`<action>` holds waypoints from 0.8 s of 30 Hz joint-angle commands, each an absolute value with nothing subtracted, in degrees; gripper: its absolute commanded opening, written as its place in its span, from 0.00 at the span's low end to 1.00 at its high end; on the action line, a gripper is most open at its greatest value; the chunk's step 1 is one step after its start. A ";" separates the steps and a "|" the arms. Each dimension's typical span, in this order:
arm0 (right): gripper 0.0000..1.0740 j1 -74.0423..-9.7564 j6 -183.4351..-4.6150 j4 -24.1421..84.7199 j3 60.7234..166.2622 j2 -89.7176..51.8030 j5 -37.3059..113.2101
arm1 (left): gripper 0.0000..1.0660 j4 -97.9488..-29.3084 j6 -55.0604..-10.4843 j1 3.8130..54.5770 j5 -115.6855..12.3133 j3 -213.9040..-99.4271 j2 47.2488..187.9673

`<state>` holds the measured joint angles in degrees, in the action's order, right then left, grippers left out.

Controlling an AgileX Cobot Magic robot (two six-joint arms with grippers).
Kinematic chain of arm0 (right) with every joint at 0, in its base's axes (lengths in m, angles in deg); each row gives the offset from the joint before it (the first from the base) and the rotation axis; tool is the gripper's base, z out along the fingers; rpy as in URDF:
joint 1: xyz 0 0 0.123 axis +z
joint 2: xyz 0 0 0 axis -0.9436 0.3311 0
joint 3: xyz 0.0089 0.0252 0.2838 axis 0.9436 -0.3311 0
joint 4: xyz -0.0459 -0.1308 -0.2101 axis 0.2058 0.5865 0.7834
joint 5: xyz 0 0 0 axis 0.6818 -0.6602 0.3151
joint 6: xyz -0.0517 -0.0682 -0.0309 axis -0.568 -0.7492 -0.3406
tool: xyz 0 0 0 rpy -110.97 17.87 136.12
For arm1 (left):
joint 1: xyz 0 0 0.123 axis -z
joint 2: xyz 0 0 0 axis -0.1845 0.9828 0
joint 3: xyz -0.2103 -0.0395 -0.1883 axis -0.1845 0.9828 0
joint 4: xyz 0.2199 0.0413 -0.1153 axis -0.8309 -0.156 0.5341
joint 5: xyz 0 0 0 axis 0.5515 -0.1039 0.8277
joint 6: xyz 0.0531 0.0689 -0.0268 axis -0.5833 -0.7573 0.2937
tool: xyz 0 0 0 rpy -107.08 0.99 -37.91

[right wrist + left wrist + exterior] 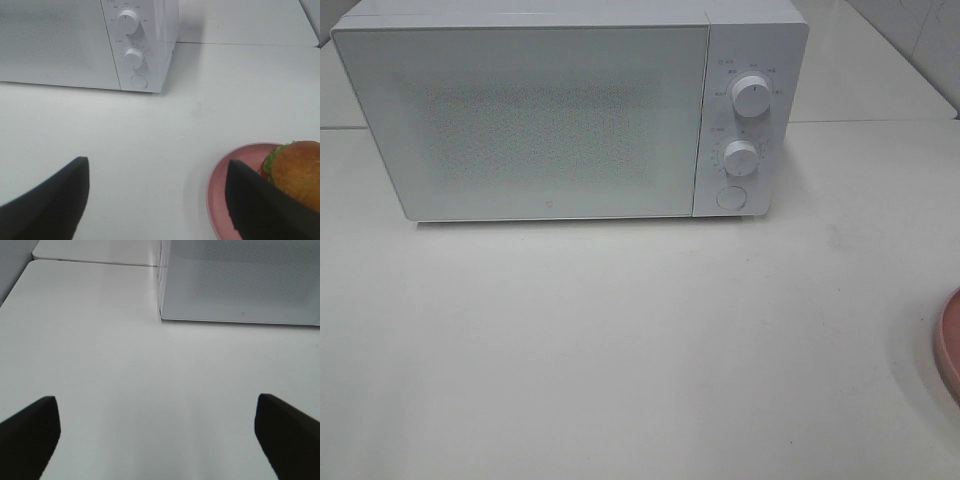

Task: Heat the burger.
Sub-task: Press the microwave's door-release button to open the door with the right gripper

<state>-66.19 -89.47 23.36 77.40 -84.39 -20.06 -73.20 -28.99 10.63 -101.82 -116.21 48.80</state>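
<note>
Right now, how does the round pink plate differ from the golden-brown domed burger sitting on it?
Colour: the round pink plate is plain pink; the golden-brown domed burger shows green lettuce under its bun. Shape: the plate is flat and low; the burger is rounded and taller. Width: the plate is wider than the burger it carries. Both are round in outline.

We count one microwave on the bench. Its panel has two dials, the upper knob and the lower knob, plus one round button. There's one pink plate at the bench's right edge and one burger on it. We see four dark fingers: two left fingers and two right fingers.
</note>
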 commanded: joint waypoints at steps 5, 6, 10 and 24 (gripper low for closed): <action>0.70 -66.59 -89.87 23.59 77.74 -76.48 -13.64 | 0.92 -73.03 -28.99 10.57 -101.88 -116.10 47.59; 0.70 -66.59 -89.87 23.59 77.74 -76.48 -13.64 | 0.92 -73.03 -28.99 10.57 -101.88 -116.10 47.59; 0.70 -66.59 -89.87 23.59 77.74 -71.38 -9.86 | 0.92 -73.03 -28.99 10.57 -101.88 -116.10 47.59; 0.70 -66.59 -90.27 23.59 77.74 -57.29 4.86 | 0.92 -73.03 -28.99 10.57 -101.88 -116.10 47.59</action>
